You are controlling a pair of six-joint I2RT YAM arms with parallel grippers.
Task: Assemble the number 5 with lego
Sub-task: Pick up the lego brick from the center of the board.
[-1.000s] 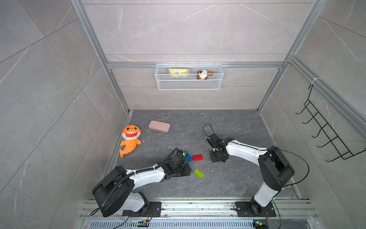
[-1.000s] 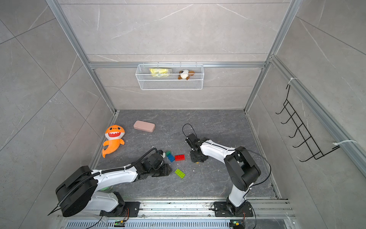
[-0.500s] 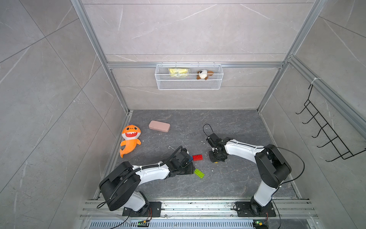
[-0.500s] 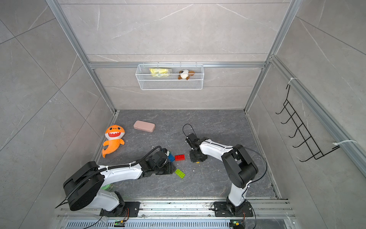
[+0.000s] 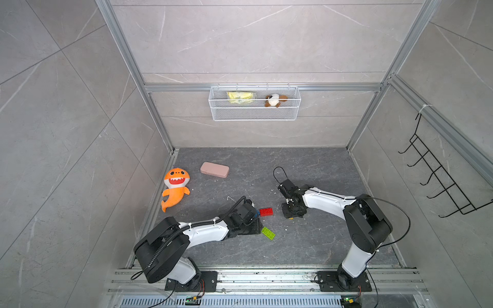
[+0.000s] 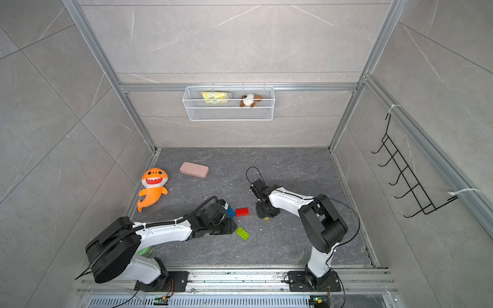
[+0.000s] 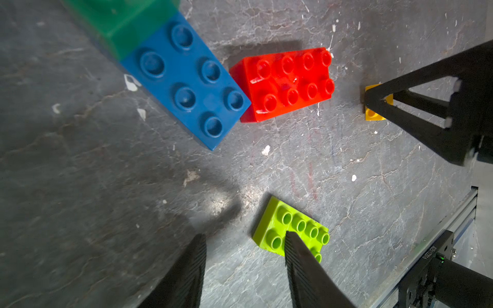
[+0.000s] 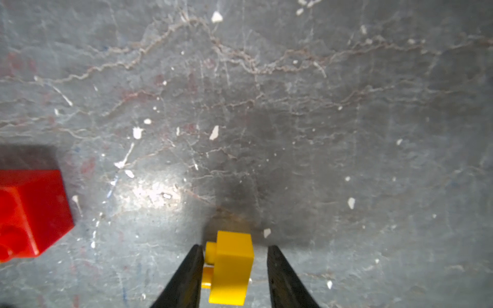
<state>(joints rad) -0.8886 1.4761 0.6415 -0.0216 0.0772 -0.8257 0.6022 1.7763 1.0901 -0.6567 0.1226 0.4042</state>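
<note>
The yellow brick [image 8: 232, 269] lies unclamped between the parted right gripper [image 8: 235, 246] jaws. Left gripper [image 7: 245, 234], parted and empty, is beside the lime green brick [image 7: 296, 221].

Bare floor [image 7: 346, 160] btwn red brick [image 7: 285, 82] & yellow brick [image 7: 372, 115]; blue brick [image 7: 186, 88] beside red.

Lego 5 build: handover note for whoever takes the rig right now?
Left gripper: open, empty, next to the lime green brick.
Right gripper: open, jaws either side of the yellow brick, which lies on its side on the floor.
Dark green brick sits on one end of the blue brick; the red brick is loose, touching the blue brick's corner.
Done: dark green on blue.
Left: add lime green, yellow, red.
</note>
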